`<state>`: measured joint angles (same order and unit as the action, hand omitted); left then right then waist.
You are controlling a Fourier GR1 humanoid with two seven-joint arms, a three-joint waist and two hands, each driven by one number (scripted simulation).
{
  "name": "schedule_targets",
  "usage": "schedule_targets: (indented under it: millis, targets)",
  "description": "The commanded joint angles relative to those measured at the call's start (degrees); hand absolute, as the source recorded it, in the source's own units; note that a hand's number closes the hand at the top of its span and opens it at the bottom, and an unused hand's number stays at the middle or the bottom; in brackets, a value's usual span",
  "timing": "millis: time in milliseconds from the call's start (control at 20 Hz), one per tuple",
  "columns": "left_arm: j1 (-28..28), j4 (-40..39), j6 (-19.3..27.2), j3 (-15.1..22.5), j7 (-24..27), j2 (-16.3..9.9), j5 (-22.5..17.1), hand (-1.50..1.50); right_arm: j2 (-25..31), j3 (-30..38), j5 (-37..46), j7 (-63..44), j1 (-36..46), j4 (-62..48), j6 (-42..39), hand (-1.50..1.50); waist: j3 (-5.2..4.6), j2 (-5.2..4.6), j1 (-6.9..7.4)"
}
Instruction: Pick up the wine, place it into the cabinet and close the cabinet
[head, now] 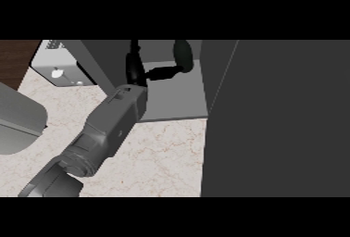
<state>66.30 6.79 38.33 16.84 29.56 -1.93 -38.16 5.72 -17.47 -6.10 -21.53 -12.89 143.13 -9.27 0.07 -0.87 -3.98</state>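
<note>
We see one grey forearm (113, 125) coming in from 7 o'clock and running up toward 12, its black hand (140, 69) reaching into the open cabinet (171, 99). By its side of the view we take it as the left hand. The wine bottle (182, 53) is a dark shape at about 12 o'clock, upright over the cabinet's grey shelf; the thumb and fingers touch its lower end, apparently pinching it. A tall dark cabinet door (273, 120) fills the 3 o'clock side. A toaster (58, 69) sits at 10 o'clock on the marble counter (157, 157), and a grey curved object (17, 120) at 9.
</note>
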Motion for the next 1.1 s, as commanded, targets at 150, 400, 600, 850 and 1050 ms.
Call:
schedule_targets:
  millis: [150,400,600,850,1050]
  targets:
    - [-0.8,0.9,-6.7,-0.4,4.0,-3.0,1.3,-1.50,1.4,0.7,-5.3,-5.6,-2.6,10.3,0.2,-1.50,-0.15,0.03,0.87]
    - [0.0,3.4,-10.7,-1.0,4.5,-2.5,1.6,-1.50,-0.3,-1.2,-2.0,-3.3,-2.4,8.8,1.1,-1.50,-0.13,0.52,2.01]
    - [-4.1,7.8,-11.1,-3.2,11.0,1.4,0.3,-1.50,1.0,0.9,-4.1,-4.4,-3.1,9.9,0.7,-1.50,-0.12,0.75,2.83]
    - [-5.7,14.2,-12.7,-2.6,8.0,-0.5,1.0,-1.50,1.5,3.0,-6.1,-7.0,-2.3,11.4,1.7,-1.50,-0.08,1.28,4.11]
    - [-10.4,21.7,-12.6,-0.7,5.6,1.0,1.7,-1.50,1.0,0.8,-2.8,-3.3,-6.3,11.0,1.3,-1.50,-0.04,1.91,4.77]
